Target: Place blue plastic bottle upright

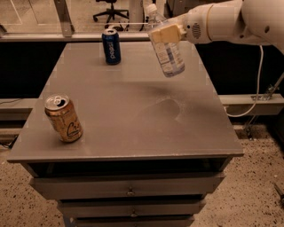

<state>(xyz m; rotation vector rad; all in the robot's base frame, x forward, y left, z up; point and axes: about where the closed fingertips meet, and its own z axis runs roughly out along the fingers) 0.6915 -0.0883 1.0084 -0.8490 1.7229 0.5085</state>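
Down at the front, the drawers (128, 186) sit stacked under the grey worktop (133, 133), handles facing us. Up on the top, the gold can (63, 118) stands on its base by the front left corner, tab end up, well below and to the left of the pincer. Move in a little and there's a pale smudge (164, 111) on the bare middle, almost straight under the pincer. And here's the action: the pincer (166, 33) hangs over the back right part of the worktop, clamped on the bottle (171, 60), a beige pad pressed across its upper body. The bottle is in the air, clear of the surface, tilted, with the white cap up and leaning left and the base down and to the right. The white arm (222, 22) runs off to the right from the pincer, with a cable (257, 84) dropping below it. The blue can (111, 46) stands upright near the back edge, to the pincer's left and well apart from the bottle. Beyond it all, a chair (111, 6) on the floor.
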